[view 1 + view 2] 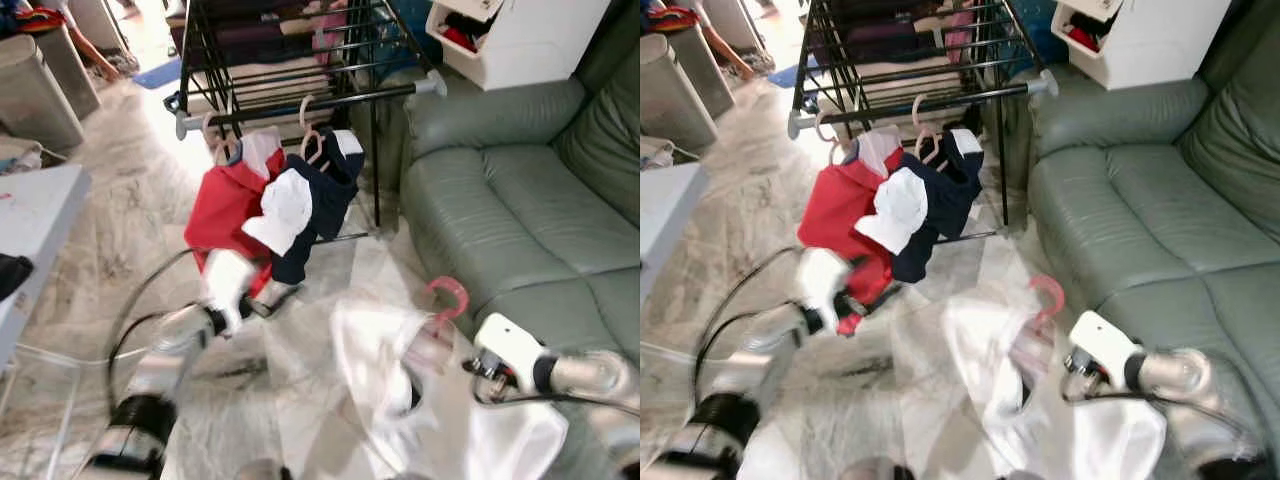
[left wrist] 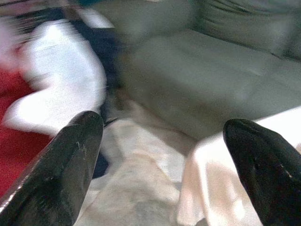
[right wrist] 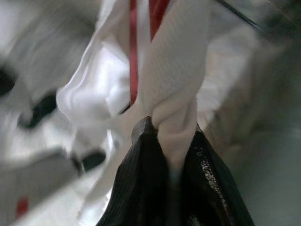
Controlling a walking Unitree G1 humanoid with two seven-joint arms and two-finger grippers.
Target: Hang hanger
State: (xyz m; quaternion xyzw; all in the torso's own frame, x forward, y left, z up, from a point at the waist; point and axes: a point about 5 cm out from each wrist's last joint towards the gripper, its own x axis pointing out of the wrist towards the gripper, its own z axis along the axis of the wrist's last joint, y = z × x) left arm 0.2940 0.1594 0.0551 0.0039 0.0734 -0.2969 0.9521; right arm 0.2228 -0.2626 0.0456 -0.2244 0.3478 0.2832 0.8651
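A white garment on a pink hanger hangs low over the floor in front of the sofa. My right gripper is shut on the bunched white cloth at the hanger's neck, where a red strip of hanger shows. The drying rack's front rail carries a red garment and a navy and white one on pale hangers. Below the red garment, my left gripper is open with nothing between its fingers, its view blurred.
A green sofa runs along the right. Behind it stands a white cabinet. A white table sits at the left edge, with a grey bin and a person's leg beyond. Marble floor lies between rack and sofa.
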